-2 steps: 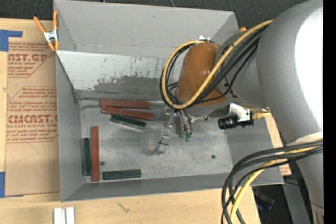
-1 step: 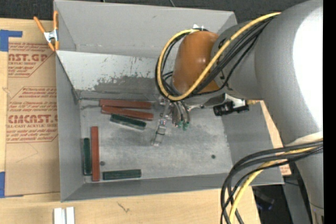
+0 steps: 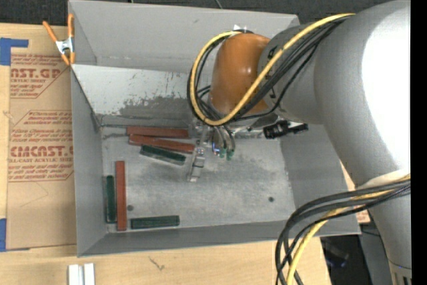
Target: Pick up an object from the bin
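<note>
Dark green stick (image 3: 162, 155) lies mid-bin, slightly slanted, right end just beside tool (image 3: 196, 169). We see tool low over floor of grey bin (image 3: 220, 210); cannot tell whether apart or together. Two red-brown sticks (image 3: 160, 142) just behind it. Left wall: red stick (image 3: 120, 195) beside second green stick (image 3: 109, 199). Front wall: third green stick (image 3: 155, 222).

The arm (image 3: 347, 97) hides the bin's (image 3: 83, 163) back right corner — the brown sticks' (image 3: 153, 140) right ends lie beside its tool.
</note>
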Action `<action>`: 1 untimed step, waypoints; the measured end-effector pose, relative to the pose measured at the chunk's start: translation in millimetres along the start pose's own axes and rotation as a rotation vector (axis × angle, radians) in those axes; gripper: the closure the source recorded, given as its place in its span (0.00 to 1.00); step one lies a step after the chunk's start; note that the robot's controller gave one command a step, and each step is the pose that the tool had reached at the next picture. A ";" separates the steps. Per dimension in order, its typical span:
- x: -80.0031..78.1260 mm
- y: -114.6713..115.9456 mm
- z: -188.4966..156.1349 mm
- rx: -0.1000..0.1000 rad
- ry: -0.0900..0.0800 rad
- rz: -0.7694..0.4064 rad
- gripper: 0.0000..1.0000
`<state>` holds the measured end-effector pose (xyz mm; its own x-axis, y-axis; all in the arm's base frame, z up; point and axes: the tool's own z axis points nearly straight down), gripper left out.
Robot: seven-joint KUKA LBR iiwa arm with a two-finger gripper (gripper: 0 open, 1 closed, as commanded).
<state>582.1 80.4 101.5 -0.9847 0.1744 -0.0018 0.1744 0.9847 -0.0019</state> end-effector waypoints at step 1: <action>2.9 37.8 23.2 -0.003 0.000 0.127 1.00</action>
